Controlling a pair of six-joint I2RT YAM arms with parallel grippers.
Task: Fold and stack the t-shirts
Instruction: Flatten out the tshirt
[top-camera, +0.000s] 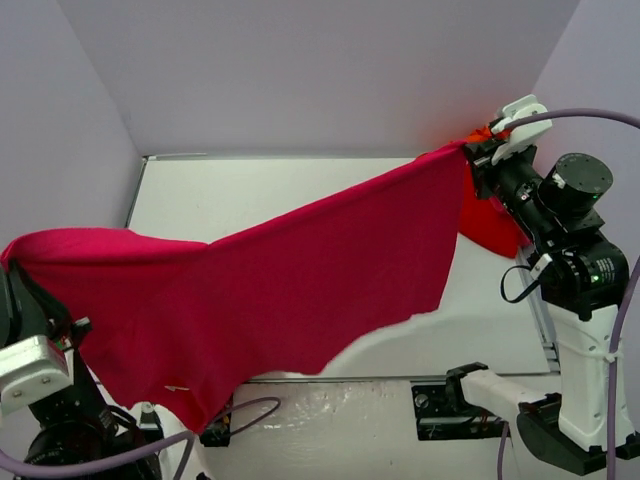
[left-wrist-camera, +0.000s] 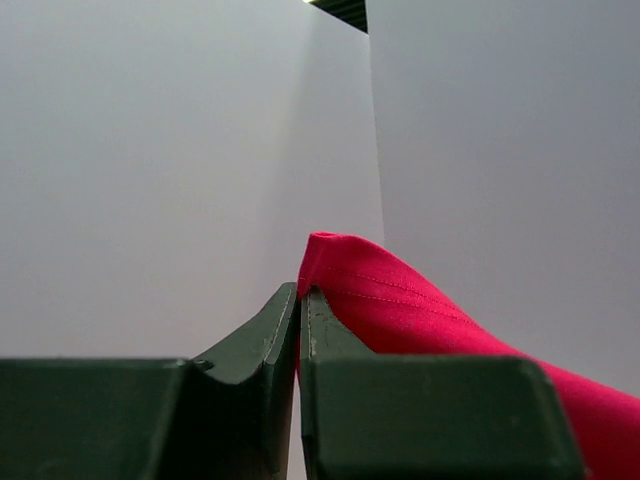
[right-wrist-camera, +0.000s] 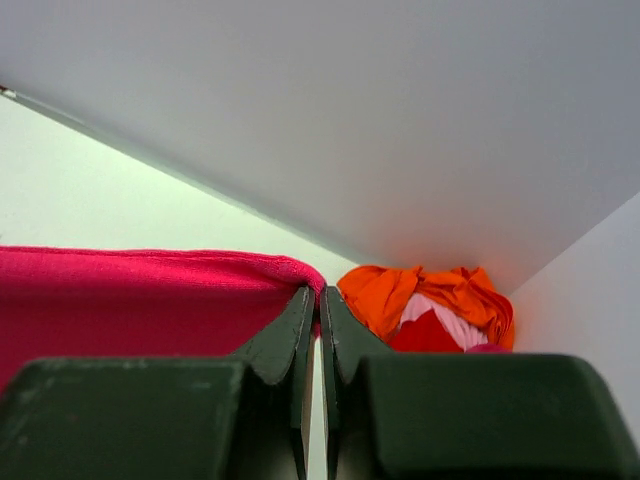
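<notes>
left claw pinches shirt, 8 o'clock | right claw pinches same, 2 o'clock | next: even tension, lower flat onto desk

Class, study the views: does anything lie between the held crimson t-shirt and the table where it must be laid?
Nothing visible does. The crimson t-shirt hangs between the left gripper and right gripper above the table, whose visible part is bare. The pile of other shirts sits in the far right corner. Under the cloth is hidden.
</notes>
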